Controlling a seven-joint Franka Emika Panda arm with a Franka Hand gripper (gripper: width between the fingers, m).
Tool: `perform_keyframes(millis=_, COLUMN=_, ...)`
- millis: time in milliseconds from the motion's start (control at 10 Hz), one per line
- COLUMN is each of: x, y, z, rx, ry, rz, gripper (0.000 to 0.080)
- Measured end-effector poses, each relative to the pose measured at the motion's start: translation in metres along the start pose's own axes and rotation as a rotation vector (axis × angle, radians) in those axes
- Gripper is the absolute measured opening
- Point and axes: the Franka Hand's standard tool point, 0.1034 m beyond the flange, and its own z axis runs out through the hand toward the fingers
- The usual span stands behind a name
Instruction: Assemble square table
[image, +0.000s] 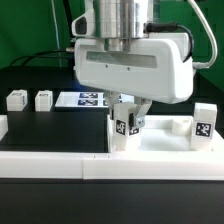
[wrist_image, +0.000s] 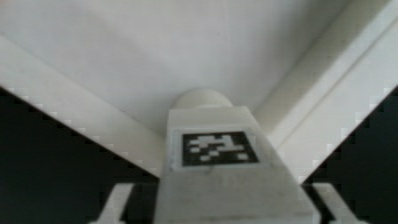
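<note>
My gripper (image: 126, 126) is shut on a white tag-marked block leg (image: 124, 128) and holds it upright over the near corner of the white square tabletop (image: 165, 143). In the wrist view the leg (wrist_image: 217, 150) fills the middle between my fingers (wrist_image: 125, 202). Its rounded end (wrist_image: 205, 99) points into the corner where the tabletop's raised rims (wrist_image: 98, 95) meet. I cannot tell whether it touches the socket. Another leg (image: 204, 123) stands at the tabletop's other near corner, at the exterior view's right. Two more legs (image: 17, 99) (image: 43, 99) sit on the black table at the left.
The marker board (image: 82, 99) lies flat behind the gripper, left of centre. The long low white border wall (image: 45, 166) runs along the front, with an end piece at the left (image: 3, 126). A green backdrop hangs behind.
</note>
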Motion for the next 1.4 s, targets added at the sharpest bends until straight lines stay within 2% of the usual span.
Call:
perform_keyframes(millis=300, x=0.0011, y=0.0006, z=0.0, rx=0.0, ry=0.001, rz=0.205, gripper=0.0288)
perform_keyframes(millis=600, x=0.0011, y=-0.001, z=0.0007, rx=-0.029, ry=-0.03, rz=0.642, gripper=0.029)
perform_keyframes(millis=900, x=0.0008, y=-0.0017, z=0.0008, rx=-0.04, ry=-0.024, rz=0.976, gripper=0.0294)
perform_keyframes(millis=1400, x=0.0005, y=0.0009, z=0.0002, rx=-0.047, ry=-0.005, rz=1.062, gripper=0.0307)
